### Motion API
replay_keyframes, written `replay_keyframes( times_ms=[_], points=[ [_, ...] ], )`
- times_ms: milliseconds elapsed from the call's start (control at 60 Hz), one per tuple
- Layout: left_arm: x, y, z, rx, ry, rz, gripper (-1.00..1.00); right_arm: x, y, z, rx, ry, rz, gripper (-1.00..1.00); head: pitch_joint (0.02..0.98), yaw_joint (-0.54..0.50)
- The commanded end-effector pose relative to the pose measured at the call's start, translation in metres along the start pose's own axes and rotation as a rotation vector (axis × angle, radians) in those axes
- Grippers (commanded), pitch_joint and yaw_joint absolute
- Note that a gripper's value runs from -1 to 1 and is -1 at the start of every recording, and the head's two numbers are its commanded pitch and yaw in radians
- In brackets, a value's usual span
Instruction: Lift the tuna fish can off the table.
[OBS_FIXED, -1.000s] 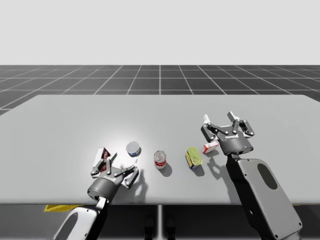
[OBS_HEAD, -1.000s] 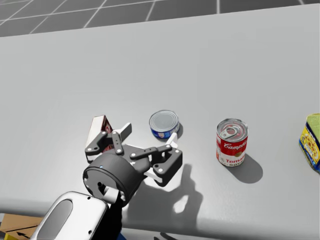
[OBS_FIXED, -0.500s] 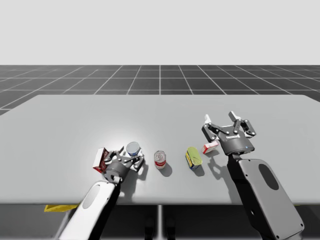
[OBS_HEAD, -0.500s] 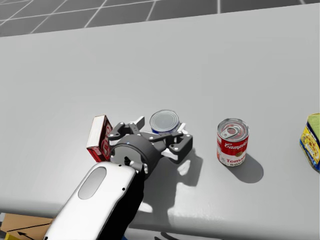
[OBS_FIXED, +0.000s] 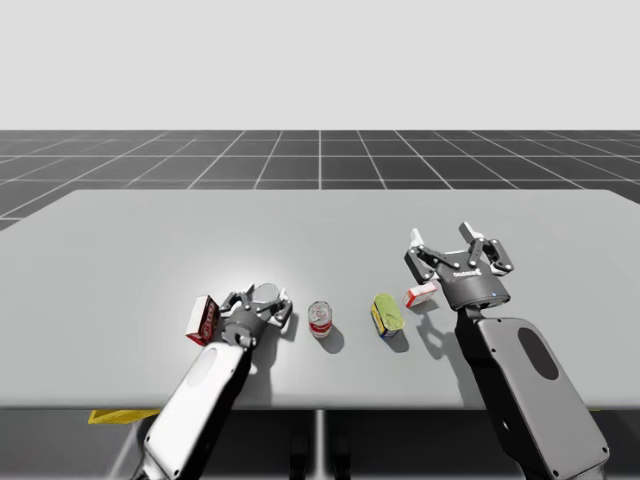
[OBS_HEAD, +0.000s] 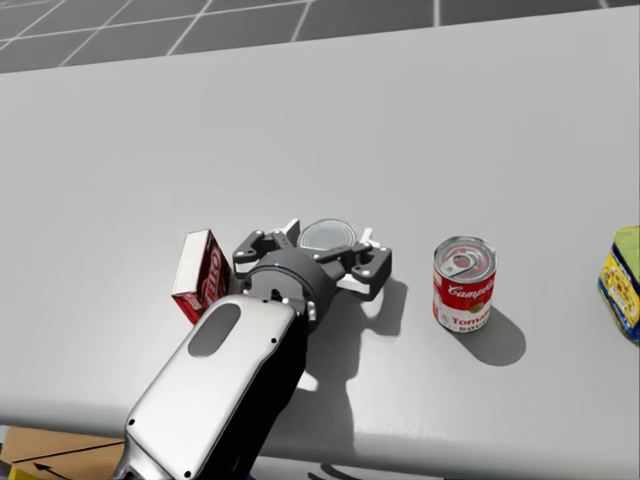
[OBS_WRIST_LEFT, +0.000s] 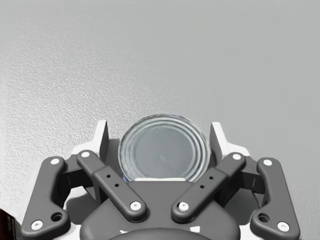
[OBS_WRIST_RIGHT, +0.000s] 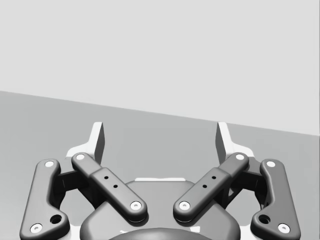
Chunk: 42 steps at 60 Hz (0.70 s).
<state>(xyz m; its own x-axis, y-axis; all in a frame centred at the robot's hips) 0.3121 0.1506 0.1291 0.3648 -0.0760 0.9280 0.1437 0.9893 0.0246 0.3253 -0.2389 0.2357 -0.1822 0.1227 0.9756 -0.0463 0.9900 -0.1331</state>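
Had left gripper low at the tuna can, fingers spread wide, one to each side of it. Saw the can upright on the table in the left wrist view, round silver lid facing up, sides tucked between the two fingers. Made out a thin gap at one finger; could not settle contact at the other, perhaps just brushing the rim. Judged nothing gripped, then: jaws wide and the can merely standing between them. Confirmed the same from the head view, with the lid peeping out beyond the wrist and a finger on either flank. Placed the left arm as entering from the bottom edge of the high view, forearm slanting up to the can.

Noted a red box just beside the left wrist, on its outer side, near the tuna can but apart from it. Spotted a red-and-white can upright further toward the middle, apart from the gripper, pull-tab lid up. Found a yellow-green tin beyond that, and a white box near it, toward the right arm.

Had right gripper well apart from the tuna can, over by the white box, fingers as widely parted as the left's and holding nothing. Saw grey table and pale backdrop ahead of it in the right wrist view.
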Motion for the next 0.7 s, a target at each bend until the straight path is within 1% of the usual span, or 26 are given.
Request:
replay_keyframes(
  times_ms=[17, 217, 350, 467, 483, 550, 583, 633, 700],
  points=[
    [-0.0166, 0.0008, 0.0027, -0.059, 0.052, -0.029, 1.0, -0.0002, -0.0007, -0.0002, -0.001, 0.001, 0.0, -1.0, 0.83, 0.24],
    [-0.0191, -0.0011, 0.0053, -0.068, 0.061, -0.039, 1.0, -0.0003, -0.001, -0.0002, -0.003, 0.001, 0.0, -1.0, 0.82, 0.24],
    [-0.0201, -0.0023, 0.007, -0.072, 0.06, -0.043, 1.0, -0.0003, -0.0018, -0.0005, -0.006, 0.001, 0.0, -1.0, 0.789, 0.24],
    [-0.0207, -0.0032, 0.0074, -0.076, 0.06, -0.049, 1.0, -0.0005, -0.0023, -0.0007, -0.007, 0.002, 0.001, -1.0, 0.686, 0.25],
    [-0.021, -0.0033, 0.0074, -0.077, 0.062, -0.048, 1.0, -0.0003, -0.0025, -0.0007, -0.008, 0.0, 0.002, -1.0, 0.65, 0.25],
    [-0.0218, -0.0035, 0.0076, -0.078, 0.064, -0.051, 1.0, -0.0006, -0.0032, -0.001, -0.008, -0.001, 0.004, -1.0, 0.595, 0.26],
    [-0.022, -0.0035, 0.0076, -0.079, 0.065, -0.05, 1.0, -0.0007, -0.0033, -0.001, -0.008, 0.0, 0.004, -1.0, 0.584, 0.26],
    [-0.0222, -0.0033, 0.0077, -0.081, 0.068, -0.047, 1.0, -0.0006, -0.0039, -0.0009, -0.01, -0.001, 0.003, -1.0, 0.53, 0.26],
    [-0.0224, -0.0036, 0.0077, -0.083, 0.069, -0.047, 1.0, -0.0006, -0.0042, -0.0008, -0.01, 0.0, 0.001, -1.0, 0.497, 0.26]
  ],
)
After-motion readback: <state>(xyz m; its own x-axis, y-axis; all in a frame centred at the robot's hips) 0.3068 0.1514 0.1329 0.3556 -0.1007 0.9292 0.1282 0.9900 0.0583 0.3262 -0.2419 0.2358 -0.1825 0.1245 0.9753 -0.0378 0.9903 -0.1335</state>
